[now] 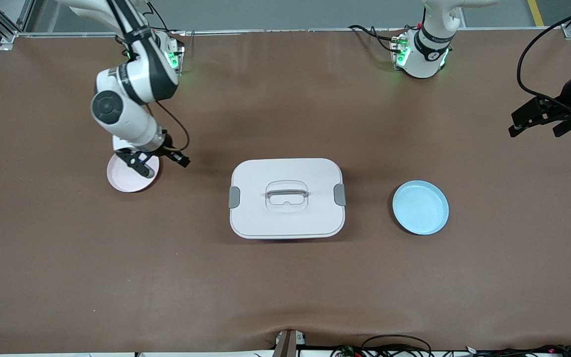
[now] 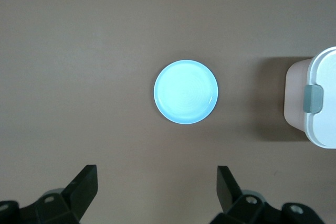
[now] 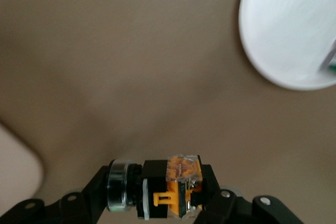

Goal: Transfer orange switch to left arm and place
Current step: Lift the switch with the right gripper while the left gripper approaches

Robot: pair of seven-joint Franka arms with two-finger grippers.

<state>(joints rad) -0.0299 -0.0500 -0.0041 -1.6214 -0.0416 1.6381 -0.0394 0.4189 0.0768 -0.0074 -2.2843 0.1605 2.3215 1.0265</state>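
My right gripper (image 1: 143, 167) is up in the air beside the pink plate (image 1: 126, 179) toward the right arm's end of the table. In the right wrist view it (image 3: 163, 203) is shut on the orange switch (image 3: 170, 187), a small black body with an orange block and a silver-rimmed cap, held sideways between the fingers. The white box (image 1: 286, 198) with grey latches stands mid-table, lid on. My left gripper (image 1: 536, 130) waits high over the table's edge at the left arm's end; it (image 2: 157, 192) is open with nothing between its fingers.
A round blue plate (image 1: 420, 207) lies bare between the box and the left arm's end, and shows under the left wrist camera (image 2: 186, 92) beside the box's latch (image 2: 314, 98). Brown cloth (image 1: 285, 287) covers the table.
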